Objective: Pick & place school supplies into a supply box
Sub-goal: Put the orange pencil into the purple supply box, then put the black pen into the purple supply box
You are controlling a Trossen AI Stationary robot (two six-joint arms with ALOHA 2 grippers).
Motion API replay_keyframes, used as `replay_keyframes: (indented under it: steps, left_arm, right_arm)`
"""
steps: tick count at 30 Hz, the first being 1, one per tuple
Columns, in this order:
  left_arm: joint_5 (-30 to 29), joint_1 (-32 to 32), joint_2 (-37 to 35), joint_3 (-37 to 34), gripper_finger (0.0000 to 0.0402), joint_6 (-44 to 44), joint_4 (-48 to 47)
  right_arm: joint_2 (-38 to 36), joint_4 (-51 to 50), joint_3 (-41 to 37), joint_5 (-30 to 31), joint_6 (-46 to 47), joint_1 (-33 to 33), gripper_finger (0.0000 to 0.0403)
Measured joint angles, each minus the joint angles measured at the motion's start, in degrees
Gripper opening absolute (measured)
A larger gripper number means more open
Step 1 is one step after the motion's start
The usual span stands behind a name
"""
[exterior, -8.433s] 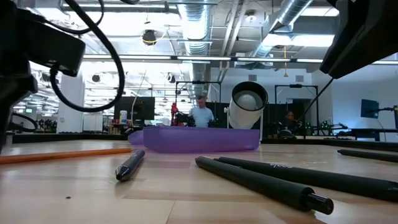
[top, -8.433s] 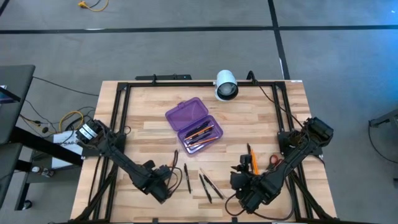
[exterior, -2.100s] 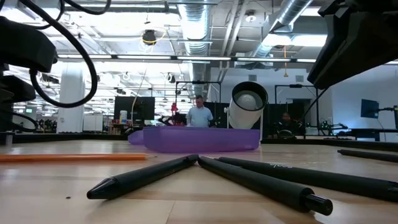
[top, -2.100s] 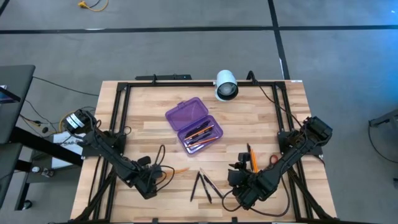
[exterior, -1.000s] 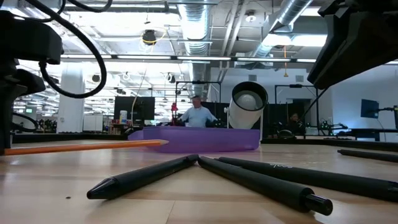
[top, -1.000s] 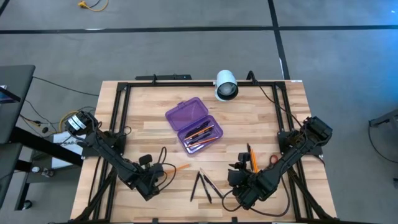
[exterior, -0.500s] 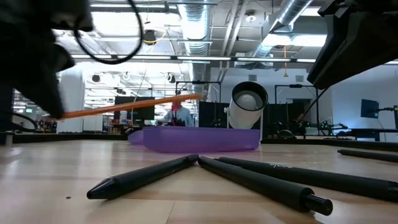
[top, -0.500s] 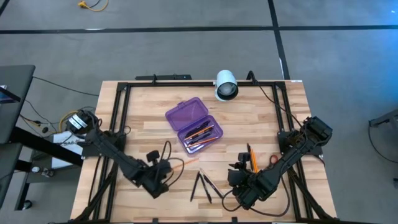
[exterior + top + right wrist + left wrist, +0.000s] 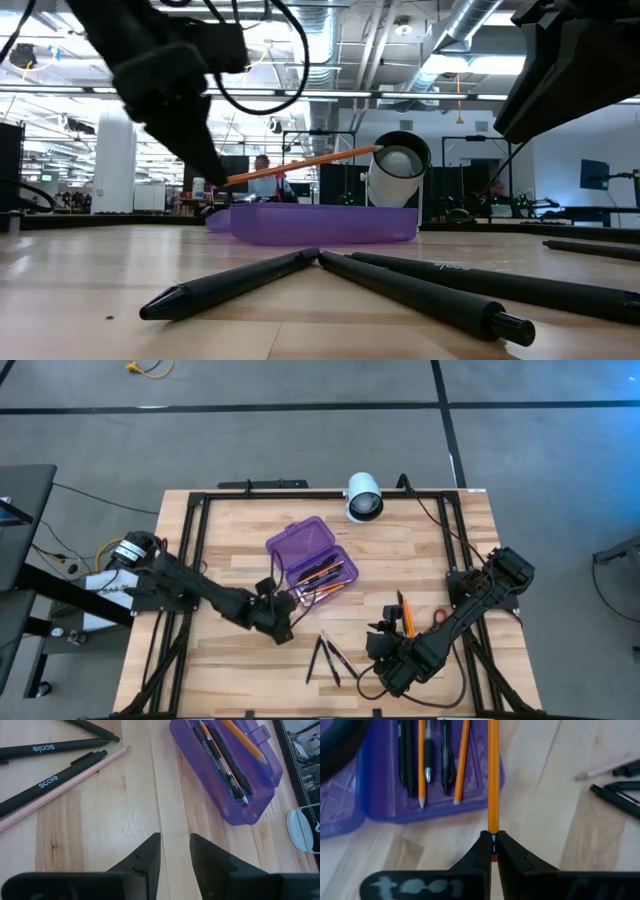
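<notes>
Orange pencil (image 9: 493, 775) pinched at its eraser end between the pressed-together fingers (image 9: 479, 851) of the left hand (image 9: 281, 611), shaft projecting straight ahead over the near edge of the supply box (image 9: 310, 559). Held by the end, presumably so the full length can be lined up with the long axis of the tray before release. Seen from table height, pencil (image 9: 303, 165) raised clear of the purple box (image 9: 322, 223), tip tilted upward, not yet touching anything inside.

Supply box open on the wooden surface (image 9: 400, 555), lid folded back, toward the middle of the top. Already inside: several black pens and orange pencils lying parallel (image 9: 422, 757), which leaves room alongside them for one more.

Right hand (image 9: 385, 643) parked low near the front edge, fingers (image 9: 148, 857) spread apart and holding nothing, aimed across the surface toward the box (image 9: 226, 765). Likely kept back to leave the left arm a clear path.

Remaining on the surface: black pens (image 9: 325, 657) fanned out between the two hands, a pale pencil (image 9: 60, 790) among them, and an orange pencil (image 9: 406, 616) beside the orange-handled scissors (image 9: 440, 617) near the right arm. White cylindrical lamp (image 9: 363, 497) at the far edge, well apart from the work.

Next step, by judgement: lower and align the pencil with the tray, then release.
</notes>
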Motion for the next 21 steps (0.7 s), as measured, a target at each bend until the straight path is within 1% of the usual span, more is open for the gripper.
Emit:
replay_keyframes:
  steps: [11,21]
  left_arm:
    - [1.09,7.04,-0.02,0.0,0.0004,7.8,0.97]
    - [1.96,9.99,-0.04,0.04,0.0002,12.1,2.98]
  right_arm:
    - [0.0,0.02,0.0,0.04,0.04,0.0,0.01]
    - [0.0,0.04,0.0,0.04,0.04,0.0,0.01]
